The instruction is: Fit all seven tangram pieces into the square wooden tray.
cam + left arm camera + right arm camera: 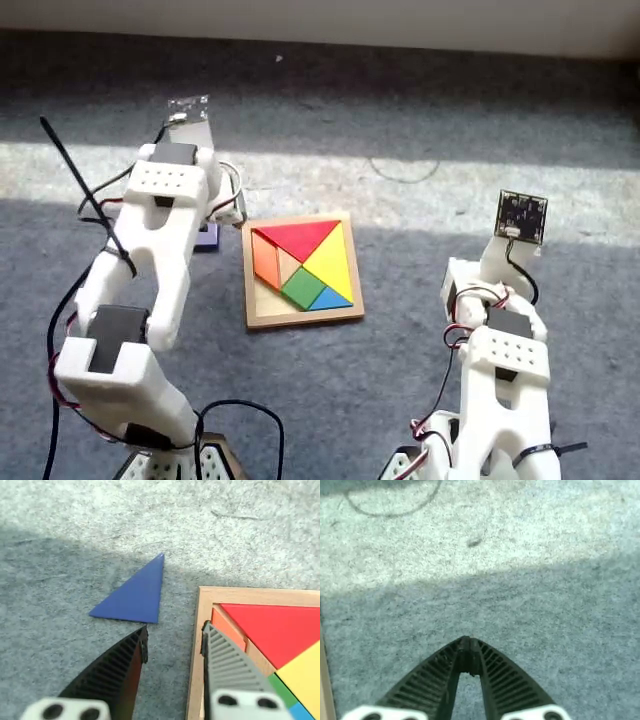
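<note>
- Tangram pieces (pixel 303 268) mostly lie inside the square wooden tray (pixel 248 290): a red triangle (pixel 300 238) at its 12 o'clock side, a yellow triangle (pixel 330 265) at 3 o'clock, an orange parallelogram (pixel 265 262) at 9 o'clock, a green square (pixel 303 288) near 6 o'clock and a light blue piece (pixel 331 299) toward 5 o'clock.
- A pale patch (pixel 288 265) sits between orange and red; whether it is a piece or bare tray floor cannot be told.
- The tray's 7 o'clock corner looks unfilled.
- One dark blue triangle (pixel 135 597) lies flat on the carpet (pixel 420 140), just outside the tray at about 10 o'clock, not touching it.
- The left gripper (pixel 175 635) hovers near that triangle, released and spread, one finger above the tray's rim, the other over carpet.
- The right gripper (pixel 467 647) is clenched on nothing, over carpet at the tray's 3 o'clock, well apart.
- Judged from this, the task is nearly done: the blue triangle remains to be picked up and fitted.
</note>
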Controlling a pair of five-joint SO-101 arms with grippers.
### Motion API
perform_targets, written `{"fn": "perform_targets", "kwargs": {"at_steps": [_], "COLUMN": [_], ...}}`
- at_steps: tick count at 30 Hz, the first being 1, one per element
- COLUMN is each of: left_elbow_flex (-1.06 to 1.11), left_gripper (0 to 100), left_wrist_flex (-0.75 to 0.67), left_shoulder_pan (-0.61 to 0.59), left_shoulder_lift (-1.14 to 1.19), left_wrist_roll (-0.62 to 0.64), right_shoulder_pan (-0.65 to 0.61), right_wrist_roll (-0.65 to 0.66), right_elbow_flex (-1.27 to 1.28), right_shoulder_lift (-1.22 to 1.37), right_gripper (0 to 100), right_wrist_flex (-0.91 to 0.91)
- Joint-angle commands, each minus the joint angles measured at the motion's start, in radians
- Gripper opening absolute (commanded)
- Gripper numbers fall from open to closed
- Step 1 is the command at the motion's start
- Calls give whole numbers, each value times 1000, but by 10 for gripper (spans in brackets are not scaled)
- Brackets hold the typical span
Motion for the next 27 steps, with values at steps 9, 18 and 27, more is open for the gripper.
{"fn": "perform_targets", "kwargs": {"at_steps": [9, 18, 27], "left_elbow_flex": [105, 147, 24], "left_gripper": [193, 194, 194], "left_wrist_flex": [-146, -204, -160], "left_shoulder_pan": [-91, -48, -56], "left_shoulder_lift": [-74, -73, 131], "left_wrist_roll": [-384, -572, -605], "right_shoulder_pan": [-35, -35, -35], "right_wrist_roll": [12, 12, 14], "right_elbow_flex": [-1, -1, -1], "right_shoulder_lift": [-30, -30, -30], "right_gripper": [10, 10, 10], "right_wrist_flex": [-22, -22, -22]}}
